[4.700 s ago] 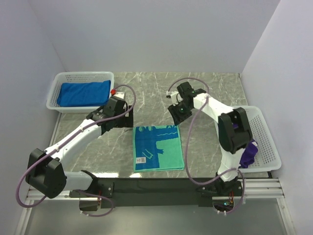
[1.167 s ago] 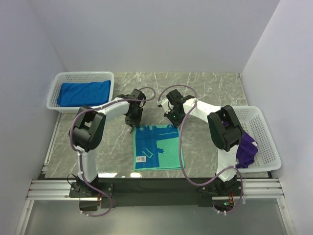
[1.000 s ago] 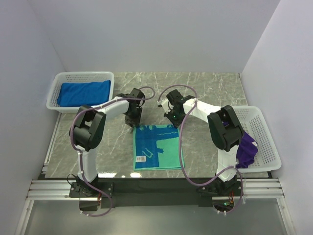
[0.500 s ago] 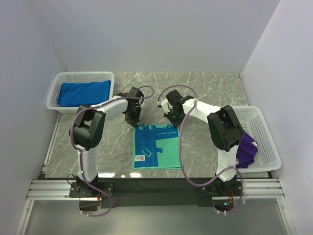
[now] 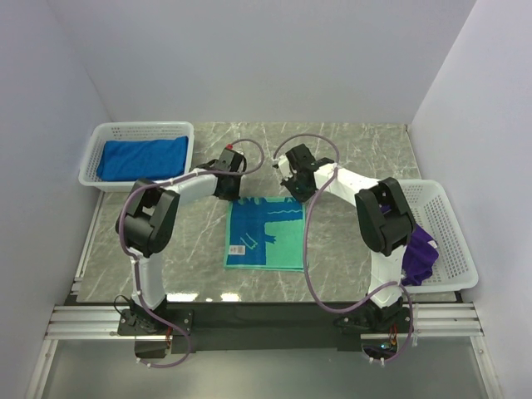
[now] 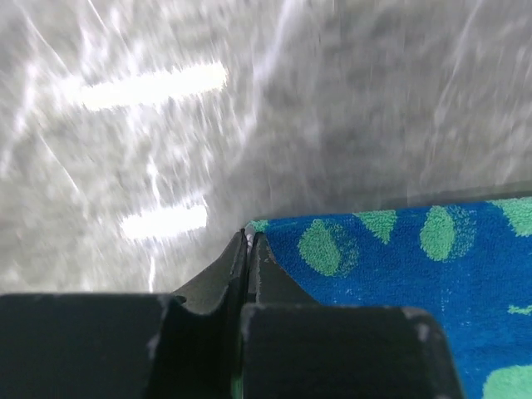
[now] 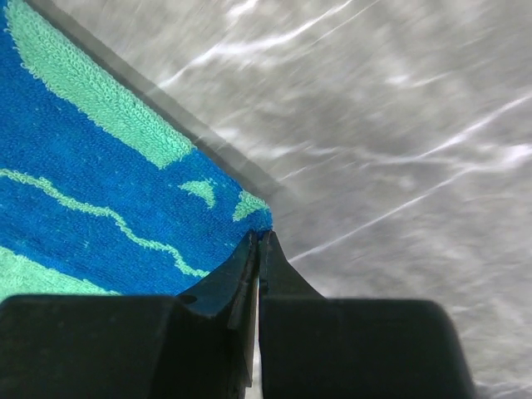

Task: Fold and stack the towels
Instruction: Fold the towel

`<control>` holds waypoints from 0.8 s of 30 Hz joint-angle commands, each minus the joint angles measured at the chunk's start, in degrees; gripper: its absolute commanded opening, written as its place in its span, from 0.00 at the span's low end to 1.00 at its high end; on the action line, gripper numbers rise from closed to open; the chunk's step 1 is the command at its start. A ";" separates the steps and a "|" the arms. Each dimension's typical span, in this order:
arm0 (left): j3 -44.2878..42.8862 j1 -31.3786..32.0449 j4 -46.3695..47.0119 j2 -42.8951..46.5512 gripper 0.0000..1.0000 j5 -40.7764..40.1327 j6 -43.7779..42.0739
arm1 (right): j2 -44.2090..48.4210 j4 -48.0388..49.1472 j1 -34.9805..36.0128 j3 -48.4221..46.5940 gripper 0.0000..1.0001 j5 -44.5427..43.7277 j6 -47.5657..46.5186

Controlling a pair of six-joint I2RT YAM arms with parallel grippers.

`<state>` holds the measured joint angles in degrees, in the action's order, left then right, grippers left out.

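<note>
Pinching the far-left corner of the teal-and-blue patterned towel (image 5: 266,237) in the tightly closed left gripper (image 6: 249,243), and clamping the far-right corner the same way in the right gripper (image 7: 259,239), with the cloth lying spread on the marble table (image 5: 349,158) between both arms. Showing also a royal blue towel (image 5: 141,158) lying in the left basket (image 5: 137,127) and a purple towel (image 5: 420,258) lying inside the right basket (image 5: 455,241).

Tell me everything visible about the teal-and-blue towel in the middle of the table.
The teal-and-blue towel is terry-looking cloth, blue with green patches and a wavy line, a small white label near its left edge. It lies spread on the marble table between the arms, folded in half. The left gripper is shut on its far left corner, the right gripper on its far right corner.
</note>
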<state>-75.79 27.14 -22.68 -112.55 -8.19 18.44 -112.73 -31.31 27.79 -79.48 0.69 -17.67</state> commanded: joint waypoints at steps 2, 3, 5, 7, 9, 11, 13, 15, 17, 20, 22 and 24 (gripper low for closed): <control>4.50 -0.94 12.20 5.76 0.01 -8.07 -3.32 | 2.94 5.02 -0.99 -1.20 0.00 -8.33 0.18; 6.16 -1.03 14.91 6.55 0.01 -8.25 -3.93 | 3.30 5.64 -1.07 -0.68 0.00 -8.77 0.18; 7.75 -1.03 17.04 8.57 0.01 -8.25 -4.55 | 4.70 7.30 -1.07 -0.15 0.00 -10.53 0.44; 9.60 -1.03 19.07 10.15 0.01 -7.73 -4.81 | 5.76 8.37 -0.99 1.08 0.00 -11.41 0.62; 11.44 -1.03 20.03 11.91 0.01 -7.37 -4.64 | 7.69 10.12 -0.81 2.84 0.00 -12.64 0.88; 12.85 -0.86 21.62 13.40 0.01 -6.76 -4.46 | 9.97 12.31 -0.63 4.33 0.00 -13.34 1.32; 15.31 -0.60 24.06 15.94 0.01 -6.06 -4.46 | 11.56 13.73 -0.28 6.88 0.00 -13.96 1.76; 17.68 0.02 25.22 18.49 0.01 -6.14 -4.29 | 13.58 15.83 0.16 9.42 0.00 -15.18 1.94; 19.09 0.63 26.27 20.00 0.01 -6.75 -4.11 | 15.42 17.33 1.03 11.79 0.00 -16.33 2.46; 21.90 2.21 26.81 22.37 0.01 -8.42 -2.80 | 18.15 19.61 2.18 15.48 0.00 -18.26 3.43; 22.96 2.92 26.81 24.13 0.01 -9.39 -1.39 | 19.90 20.58 3.14 17.42 0.00 -19.40 4.48; 24.63 4.14 26.46 26.05 0.01 -10.97 0.19 | 21.05 21.29 3.93 19.97 0.00 -20.11 5.28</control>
<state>-53.01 30.63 3.18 -90.04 -13.15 16.86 -95.02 -11.88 31.22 -62.22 -12.82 -13.87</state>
